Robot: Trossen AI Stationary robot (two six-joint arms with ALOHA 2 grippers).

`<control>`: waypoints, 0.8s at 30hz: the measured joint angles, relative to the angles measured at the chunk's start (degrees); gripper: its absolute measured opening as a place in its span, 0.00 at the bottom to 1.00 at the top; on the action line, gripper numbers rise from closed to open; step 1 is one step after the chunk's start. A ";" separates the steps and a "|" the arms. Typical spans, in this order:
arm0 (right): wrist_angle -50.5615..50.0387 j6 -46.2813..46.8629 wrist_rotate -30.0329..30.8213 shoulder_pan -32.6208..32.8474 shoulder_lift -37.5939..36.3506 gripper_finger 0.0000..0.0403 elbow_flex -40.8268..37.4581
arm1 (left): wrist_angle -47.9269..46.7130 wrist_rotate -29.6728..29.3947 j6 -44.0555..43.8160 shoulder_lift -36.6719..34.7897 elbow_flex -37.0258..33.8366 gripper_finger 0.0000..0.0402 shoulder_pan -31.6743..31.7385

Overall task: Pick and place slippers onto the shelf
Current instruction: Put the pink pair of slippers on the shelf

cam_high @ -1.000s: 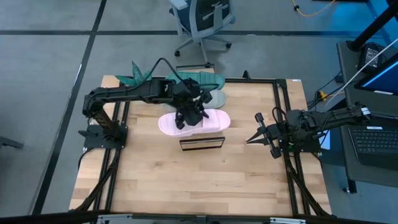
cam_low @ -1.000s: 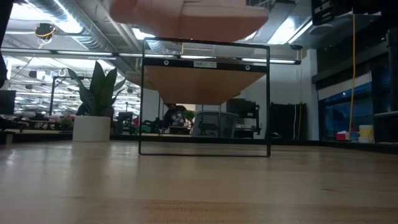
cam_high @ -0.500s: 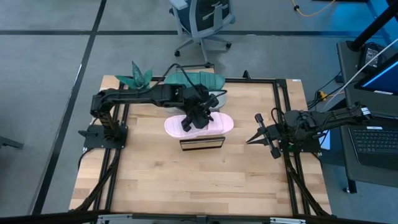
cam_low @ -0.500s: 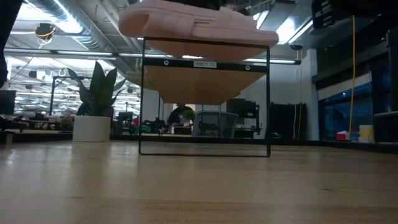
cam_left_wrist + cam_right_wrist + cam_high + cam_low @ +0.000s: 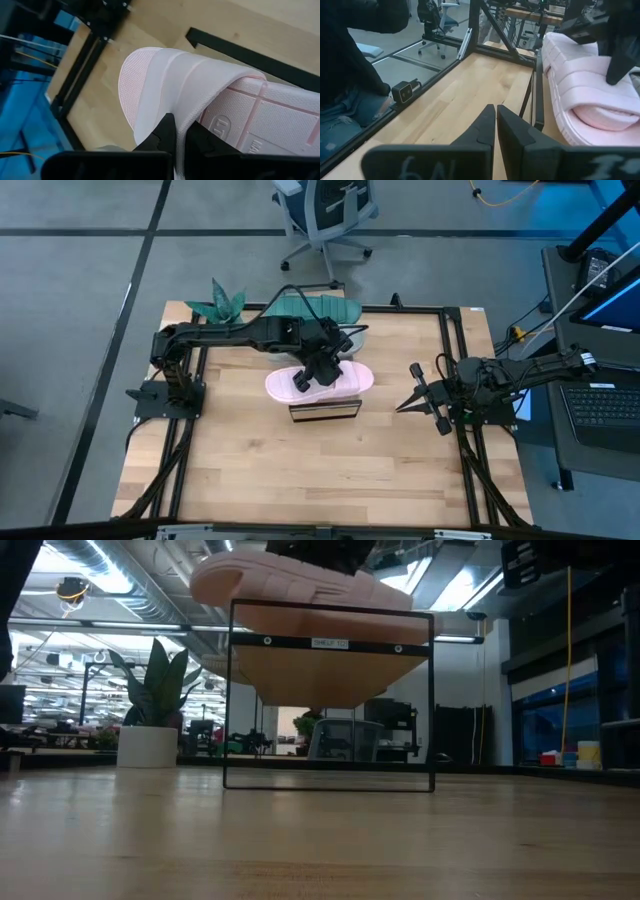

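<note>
My left gripper (image 5: 306, 380) is shut on the pale pink slipper (image 5: 322, 381) and holds it over the low wooden shelf (image 5: 324, 411). In the low view the pink slipper (image 5: 300, 585) sits right at the shelf's top bar (image 5: 330, 608); whether it touches there I cannot tell. The teal green slipper (image 5: 312, 307) lies at the table's far edge. Beside it, partly under the left arm, lies the light grey slipper (image 5: 352, 338). My right gripper (image 5: 402, 405) waits shut, right of the shelf. My left gripper pinches the pink slipper's strap (image 5: 175, 95) at its edge. One finger (image 5: 162, 132) is on the strap's outer face and the other finger (image 5: 202, 140) is under it, above the footbed (image 5: 255, 120). It comes from above, slanting down, and the slipper lies roughly level.
A potted plant (image 5: 218, 302) stands at the table's far left corner. Black frame rails (image 5: 455, 370) run along both sides of the table. Bare tabletop (image 5: 320, 480) stretches in front of the shelf. An office chair (image 5: 325, 210) stands beyond the far edge.
My left gripper has carried the pink slipper a little toward the table's right and down toward the shelf's top. In the low view the slipper has come further into the picture above the shelf. In the last half second it has hardly moved.
</note>
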 joint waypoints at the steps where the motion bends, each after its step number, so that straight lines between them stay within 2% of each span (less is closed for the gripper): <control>1: 0.00 0.00 0.02 0.00 -0.02 0.05 0.00 | -0.30 0.05 -0.01 0.09 0.00 0.01 -0.08; 16: -0.01 -0.09 0.02 0.00 -0.01 0.05 0.00 | 0.23 -0.06 -1.21 0.01 -3.34 0.03 0.36; 20: -0.01 -0.09 0.02 0.00 -0.01 0.05 0.00 | 0.23 -0.08 -3.93 -0.01 -3.34 0.02 0.57; 24: 0.00 -0.09 0.02 0.00 0.00 0.05 0.00 | 0.28 -0.06 -5.76 0.01 -3.37 0.06 0.68</control>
